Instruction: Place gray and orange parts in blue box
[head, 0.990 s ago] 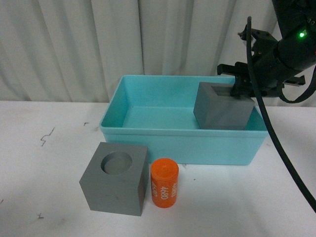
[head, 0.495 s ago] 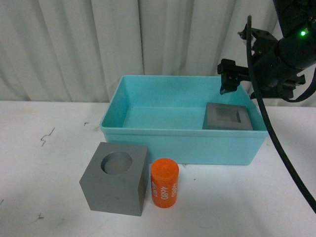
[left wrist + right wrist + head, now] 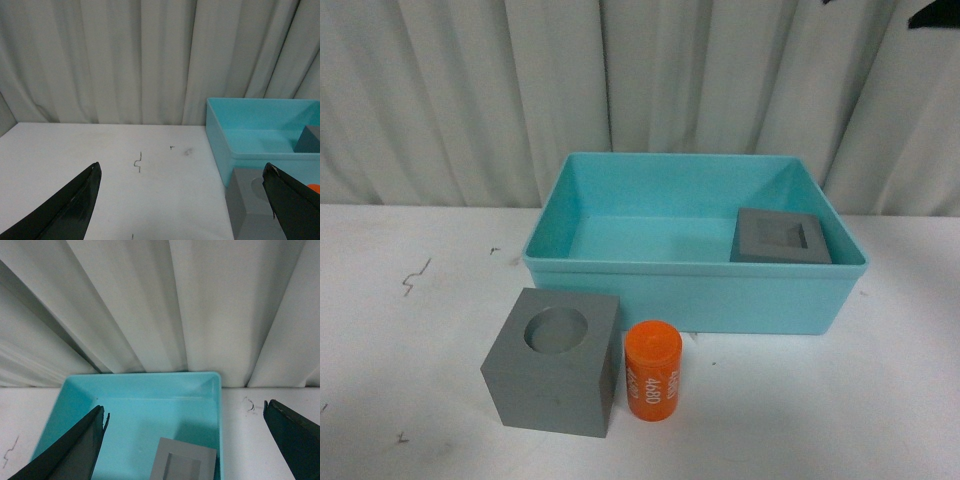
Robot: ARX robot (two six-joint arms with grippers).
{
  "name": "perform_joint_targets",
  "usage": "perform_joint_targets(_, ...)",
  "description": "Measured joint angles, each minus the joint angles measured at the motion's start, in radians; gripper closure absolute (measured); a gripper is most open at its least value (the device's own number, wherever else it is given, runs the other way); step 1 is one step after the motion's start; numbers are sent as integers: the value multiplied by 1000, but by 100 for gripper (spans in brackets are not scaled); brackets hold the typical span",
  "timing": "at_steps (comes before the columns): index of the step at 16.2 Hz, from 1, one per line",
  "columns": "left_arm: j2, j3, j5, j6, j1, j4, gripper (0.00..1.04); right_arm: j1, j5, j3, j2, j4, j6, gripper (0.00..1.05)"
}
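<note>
The blue box (image 3: 620,275) stands at the table's middle back. A gray cube with a square recess (image 3: 781,237) lies inside it at the right; it also shows in the right wrist view (image 3: 184,462). A gray cube with a round recess (image 3: 553,360) stands on the table in front of the box, the orange cylinder (image 3: 653,370) with white digits right beside it. My right gripper (image 3: 185,440) is open, high above the box. My left gripper (image 3: 182,197) is open above the bare table, left of the box (image 3: 235,150) and the round-recess cube (image 3: 247,207). Only the tip of my right gripper shows in the front view.
The white table (image 3: 410,330) carries small dark marks (image 3: 415,273) at the left. A pleated white curtain (image 3: 470,90) hangs close behind the box.
My right gripper let go of the square-recess cube, which dropped flat into the box. The right arm then rose up and almost out of the front view.
</note>
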Motion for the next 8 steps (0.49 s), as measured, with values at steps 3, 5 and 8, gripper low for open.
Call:
perform_joint_targets(3, 0, 0, 0, 0, 0, 0, 7, 2, 36, -206, -201, 209, -20, 10)
perform_joint_targets(5, 0, 0, 0, 0, 0, 0, 7, 5, 224, -496, -385, 537, -131, 34)
perform_joint_targets(8, 0, 0, 0, 0, 0, 0, 7, -47, 222, -833, -615, 696, -174, 68)
